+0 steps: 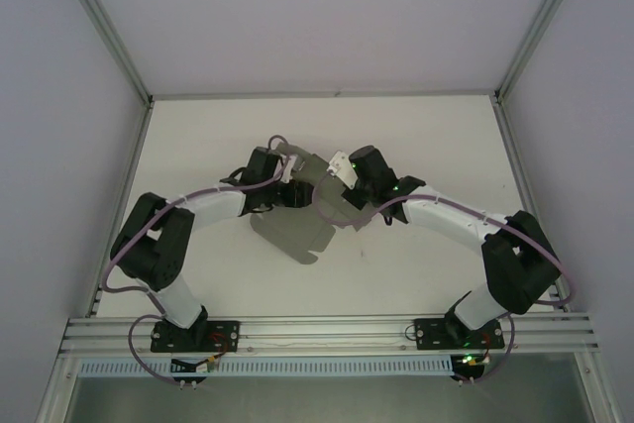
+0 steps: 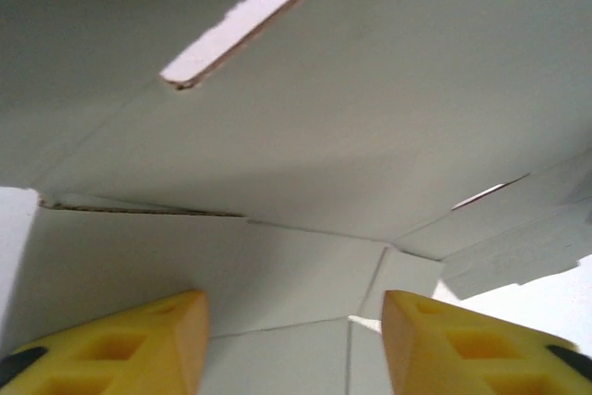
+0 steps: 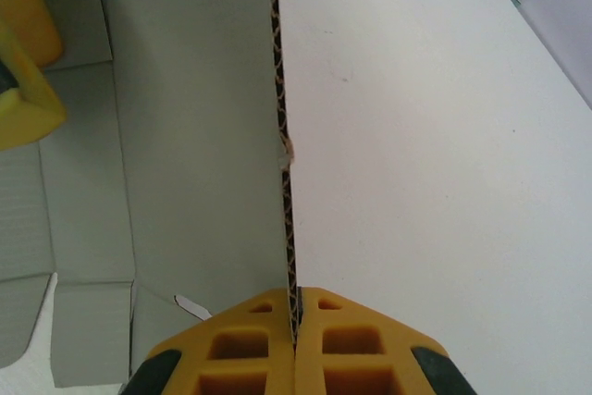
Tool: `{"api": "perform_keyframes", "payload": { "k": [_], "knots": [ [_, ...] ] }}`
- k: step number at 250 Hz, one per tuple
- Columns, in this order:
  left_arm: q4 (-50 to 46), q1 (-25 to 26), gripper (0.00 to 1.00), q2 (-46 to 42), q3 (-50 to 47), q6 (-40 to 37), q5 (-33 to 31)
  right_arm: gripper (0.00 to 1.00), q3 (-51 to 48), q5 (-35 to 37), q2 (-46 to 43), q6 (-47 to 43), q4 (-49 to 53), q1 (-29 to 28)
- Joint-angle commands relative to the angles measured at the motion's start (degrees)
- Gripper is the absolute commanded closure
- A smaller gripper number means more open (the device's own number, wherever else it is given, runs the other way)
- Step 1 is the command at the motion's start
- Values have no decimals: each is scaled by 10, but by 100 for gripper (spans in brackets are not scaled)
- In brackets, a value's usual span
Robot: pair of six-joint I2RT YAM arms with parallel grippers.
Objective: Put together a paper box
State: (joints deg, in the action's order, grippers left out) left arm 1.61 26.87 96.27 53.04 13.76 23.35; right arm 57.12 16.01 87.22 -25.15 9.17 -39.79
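The paper box (image 1: 295,233) is a grey die-cut cardboard sheet, partly folded, at the middle of the table between both arms. My right gripper (image 3: 296,299) is shut on the corrugated edge of an upright panel of the paper box (image 3: 185,136), seen edge-on. My left gripper (image 2: 294,310) is open, its yellow fingers (image 2: 139,344) apart, close under creased flaps of the paper box (image 2: 370,136) with nothing pinched between them. In the top view the left gripper (image 1: 290,192) and the right gripper (image 1: 342,177) are close together but apart over the sheet's middle. The left gripper's fingers (image 3: 23,62) also appear at the upper left of the right wrist view.
The white table (image 1: 426,146) has bare room to the right of the held panel (image 3: 425,154) and in front of the sheet. Grey enclosure walls (image 1: 59,96) close in the sides and back. An aluminium rail (image 1: 327,329) runs along the near edge.
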Motion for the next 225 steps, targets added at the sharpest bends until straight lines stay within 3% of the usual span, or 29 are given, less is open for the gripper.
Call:
{"api": "perform_keyframes", "payload": {
  "k": [1, 22, 37, 75, 112, 171, 225],
  "knots": [
    [-16, 2, 38, -60, -4, -2, -4, 100, 11, 24, 7, -41, -2, -1],
    [-32, 2, 21, -122, -16, -3, -16, 100, 17, 65, 15, -98, -10, -1],
    [-60, 1, 0, -166, -19, 0, -54, 100, 17, 100, 24, -143, -30, -1],
    [-153, -12, 0, -240, -8, 21, -187, 100, 5, 159, 55, -252, -105, -6],
    [-194, -51, 0, -249, 1, 57, -287, 100, -24, 169, 69, -329, -221, -14],
    [-210, -124, 0, -168, 49, 113, -348, 100, -86, 207, 107, -490, -481, -33],
    [-181, -140, 0, -89, 82, 87, -390, 100, -100, 226, 115, -547, -568, -43]
  ]
}}
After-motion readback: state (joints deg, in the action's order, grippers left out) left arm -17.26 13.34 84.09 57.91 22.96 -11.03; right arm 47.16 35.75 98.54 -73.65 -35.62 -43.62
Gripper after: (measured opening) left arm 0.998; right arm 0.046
